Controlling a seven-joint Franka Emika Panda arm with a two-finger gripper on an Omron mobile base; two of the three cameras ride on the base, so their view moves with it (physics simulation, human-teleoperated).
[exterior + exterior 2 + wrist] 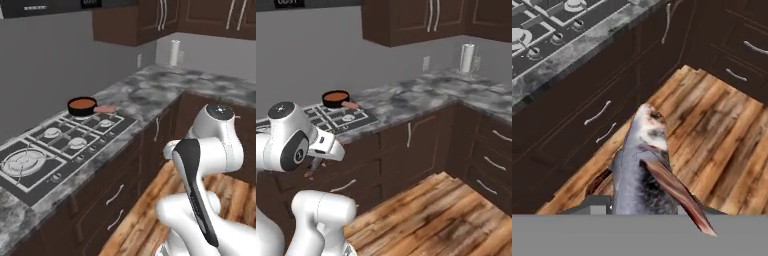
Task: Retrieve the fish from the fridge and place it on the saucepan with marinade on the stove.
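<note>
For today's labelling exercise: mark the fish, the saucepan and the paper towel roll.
fish (pixel 643 165), hand view, on its grey body.
saucepan (pixel 81 105), left base view, on the orange-brown liquid inside.
paper towel roll (pixel 468 58), right base view, on its white side.

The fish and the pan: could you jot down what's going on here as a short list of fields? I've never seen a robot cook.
fish: grey fish held in the gripper, head pointing away from the hand, over the wooden floor
gripper: shut on the fish
saucepan: black saucepan with orange-brown liquid, on a rear burner of the stove
stove: set in a grey marble counter
fish in pan: not yet
paper towel roll: upright in the counter's far corner
</note>
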